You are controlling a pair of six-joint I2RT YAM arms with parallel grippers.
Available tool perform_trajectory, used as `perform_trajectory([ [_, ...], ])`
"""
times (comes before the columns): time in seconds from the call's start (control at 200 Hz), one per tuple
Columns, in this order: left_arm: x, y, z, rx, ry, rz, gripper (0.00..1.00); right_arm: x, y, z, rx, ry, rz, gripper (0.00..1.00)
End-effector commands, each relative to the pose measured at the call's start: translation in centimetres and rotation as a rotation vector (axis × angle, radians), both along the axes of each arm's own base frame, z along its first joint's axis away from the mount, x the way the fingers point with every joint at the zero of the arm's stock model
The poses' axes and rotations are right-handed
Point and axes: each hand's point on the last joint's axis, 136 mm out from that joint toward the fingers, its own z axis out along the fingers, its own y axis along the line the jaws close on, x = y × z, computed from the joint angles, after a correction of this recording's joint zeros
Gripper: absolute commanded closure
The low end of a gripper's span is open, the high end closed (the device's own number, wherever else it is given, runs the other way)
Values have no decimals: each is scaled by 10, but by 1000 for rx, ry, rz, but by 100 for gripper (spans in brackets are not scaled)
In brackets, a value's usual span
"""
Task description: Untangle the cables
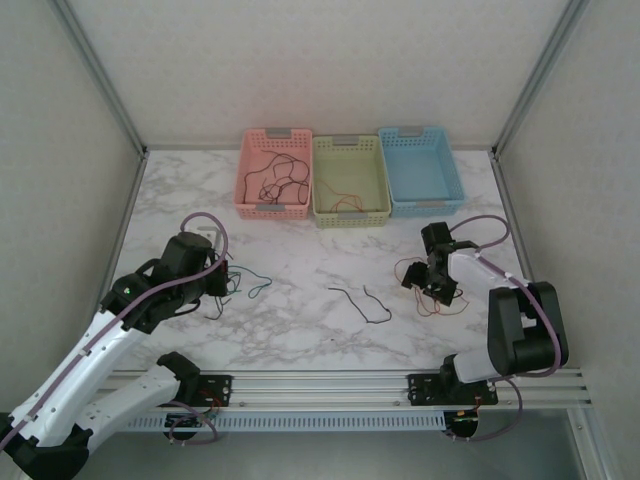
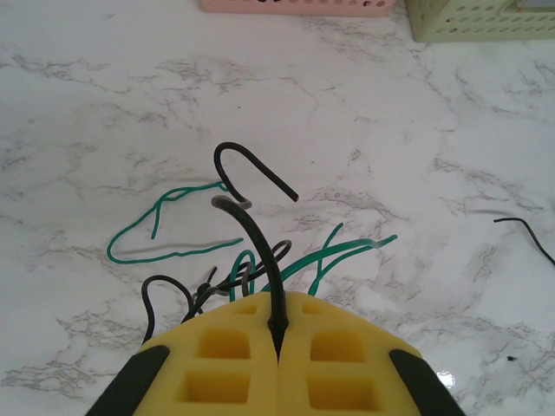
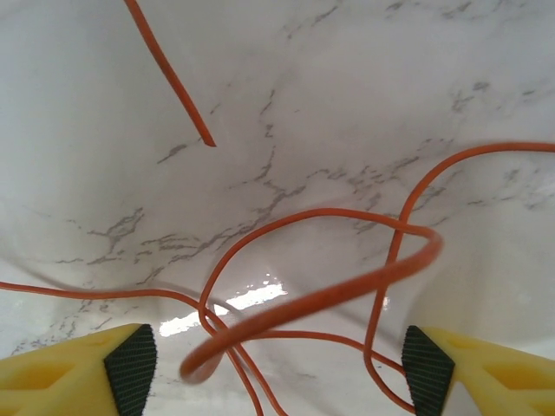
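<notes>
**Orange and black: one clamp closed, one released**

Top external view: the left gripper [image 1: 222, 280] is held high over a small knot of dark and green cables [image 1: 257, 288], one green strand trailing out just past its tip. The right gripper [image 1: 425, 285] stands in the middle of the orange cables [image 1: 440, 303], which lie looped around it on the marble table [image 1: 300, 240]. Between the two grippers, apart from both, lies a lone black cable [image 1: 365, 303]. Well beyond both tips, a pink basket [image 1: 272, 210], a green basket [image 1: 352, 217] and a blue basket [image 1: 428, 207] stand side by side; the pink one holds dark wires and the green one a reddish wire.

Left wrist view: the yellow fingers are pressed together, clenched on a black cable [image 2: 260, 243] that rises from the seam between them and hooks over just ahead. The green strands cross on the marble right in front of the fingertips and spread away to both sides.

Right wrist view: the jaws stand wide apart, released. A raised orange loop hangs across the gap between the black pads [image 3: 130, 368]; whether it touches either pad cannot be told. More orange strands lie on the marble ahead of the tips.
</notes>
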Motion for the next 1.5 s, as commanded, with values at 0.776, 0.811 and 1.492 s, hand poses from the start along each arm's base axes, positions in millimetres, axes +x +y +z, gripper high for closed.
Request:
perform_trajectory([
  [0.776,1,1,2,-7,-16,-4,100,-5,27,-5,-91,71,170,56],
  [0.811,1,1,1,-6,-15,-4,100,-4,27,-5,-90,69,170,61],
  [1.492,1,0,0,-7,-10,-7,100,18,40,107,21,-270,185,100],
])
